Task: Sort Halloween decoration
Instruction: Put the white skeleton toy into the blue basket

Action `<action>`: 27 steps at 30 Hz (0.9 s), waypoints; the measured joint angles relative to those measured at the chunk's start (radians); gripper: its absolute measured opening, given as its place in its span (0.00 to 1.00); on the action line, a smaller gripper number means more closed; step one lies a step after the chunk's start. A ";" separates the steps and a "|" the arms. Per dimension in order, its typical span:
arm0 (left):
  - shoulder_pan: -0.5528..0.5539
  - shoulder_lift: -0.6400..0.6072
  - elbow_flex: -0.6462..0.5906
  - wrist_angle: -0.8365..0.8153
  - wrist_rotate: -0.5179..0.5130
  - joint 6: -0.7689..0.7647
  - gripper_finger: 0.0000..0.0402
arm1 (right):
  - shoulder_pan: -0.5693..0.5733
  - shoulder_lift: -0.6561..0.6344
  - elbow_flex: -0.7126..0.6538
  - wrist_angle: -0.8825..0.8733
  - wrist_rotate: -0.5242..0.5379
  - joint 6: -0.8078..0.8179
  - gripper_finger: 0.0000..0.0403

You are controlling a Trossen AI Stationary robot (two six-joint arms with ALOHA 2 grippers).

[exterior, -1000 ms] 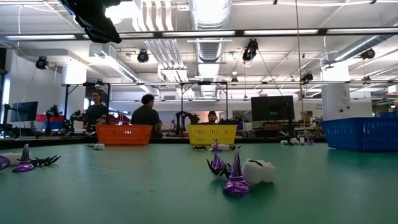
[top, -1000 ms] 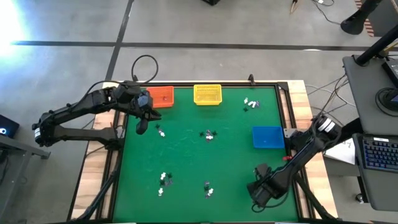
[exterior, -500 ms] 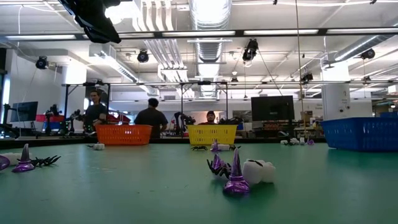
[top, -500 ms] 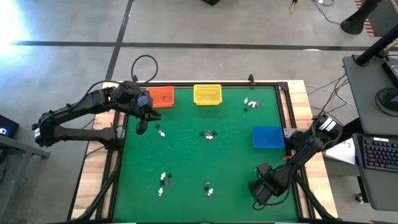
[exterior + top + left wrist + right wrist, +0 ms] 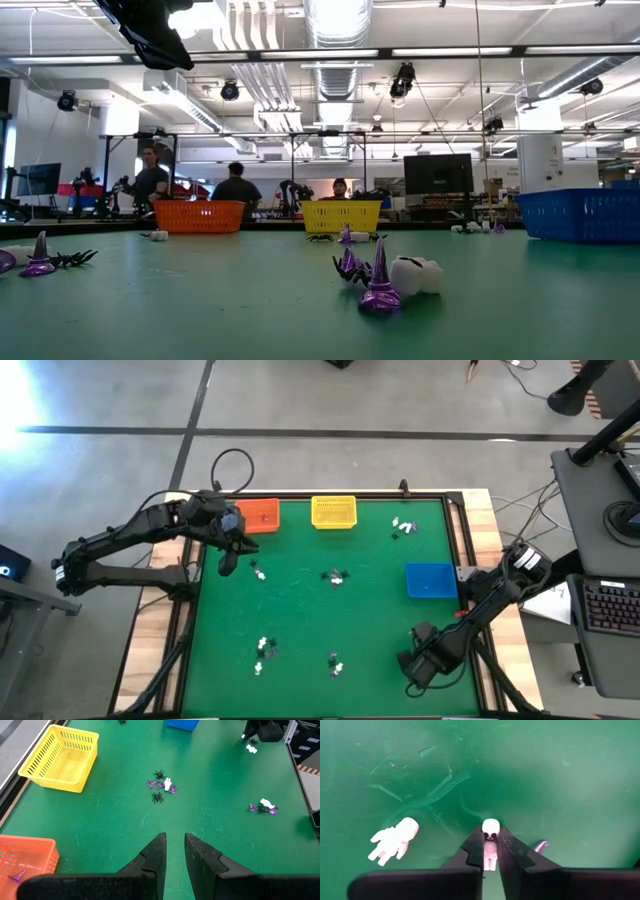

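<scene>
The Halloween decoration lies in small clusters of white, black and purple trinkets on the green table (image 5: 300, 610), among them one at mid-table (image 5: 336, 576), one at far right (image 5: 403, 527) and one near the front (image 5: 263, 648). My right gripper (image 5: 490, 840) is low over the near right of the table (image 5: 413, 663), shut on a tiny white skeleton figure (image 5: 491, 832). A white hand trinket (image 5: 394, 842) and a purple piece (image 5: 540, 845) lie beside it. My left gripper (image 5: 175, 845) hangs by the orange basket (image 5: 260, 515), its fingers slightly apart with nothing between them. My right gripper pinches the skeleton figure's body (image 5: 490, 854), just below the skull (image 5: 491, 827), between its two fingers. The fingers come from above, pointing down. The skull sticks out past the fingertips. Whether the figure is off the table, I cannot tell.
The orange basket, a yellow basket (image 5: 334, 511) and a blue basket (image 5: 431, 580) stand along the far and right sides. A purple trinket (image 5: 15, 876) lies in the orange basket. In the low view a purple witch hat (image 5: 381, 285) stands close. People stand in the room beyond.
</scene>
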 joint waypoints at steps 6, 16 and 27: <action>0.000 0.000 0.000 -0.001 0.000 0.000 0.13 | 0.001 -0.035 -0.005 -0.016 -0.005 0.025 0.04; 0.000 0.000 0.000 -0.025 0.000 -0.001 0.13 | 0.001 -0.151 -0.005 -0.095 0.086 0.077 0.03; 0.000 0.000 0.000 -0.024 0.000 -0.003 0.13 | -0.050 -0.350 -0.004 -0.445 0.280 0.123 0.03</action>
